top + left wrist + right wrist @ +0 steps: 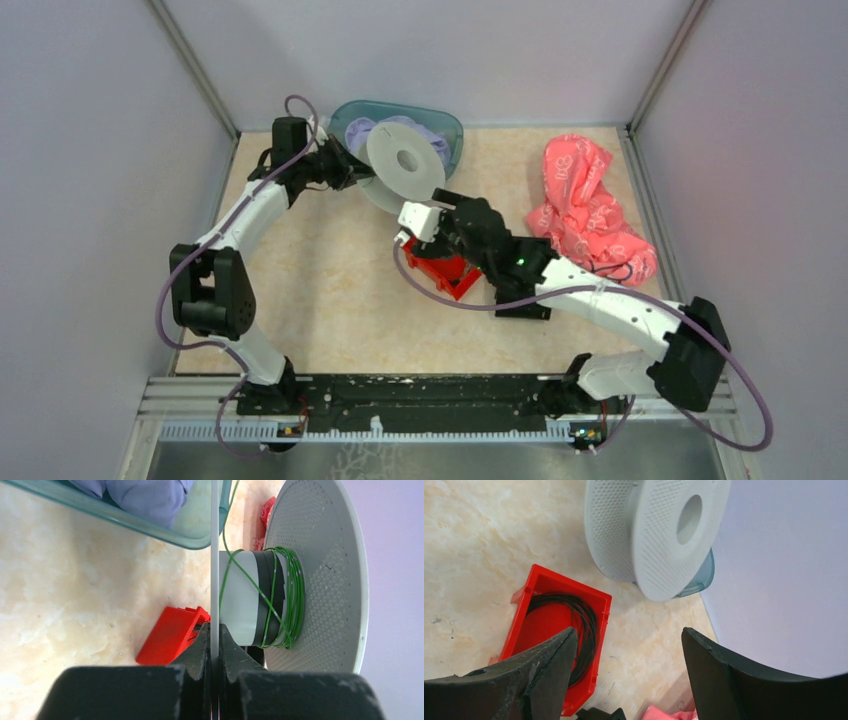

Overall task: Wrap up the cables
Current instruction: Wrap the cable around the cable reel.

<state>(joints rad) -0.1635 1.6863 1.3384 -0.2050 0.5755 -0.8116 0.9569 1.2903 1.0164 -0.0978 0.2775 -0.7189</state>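
The cables show as a thin green wire (287, 597) wound round the hub of a white spool (320, 555); one strand runs up past the bowl. No yellow or orange wire is in view. My left gripper (215, 630) is shut on the thin edge of the spool's near flange and holds the spool (405, 160) tilted above the table. In the top view the left gripper (357, 172) is at the spool's left side. My right gripper (629, 640) is open and empty, just below the spool (659, 530) and above the red bin; it also shows in the top view (412, 225).
A red bin (536, 630) holds a coil of black cable (585, 625), and also shows in the top view (440, 272). A teal bowl (452, 130) with purple cloth stands behind the spool. A pink cloth (590, 205) lies at the right. Walls close in three sides.
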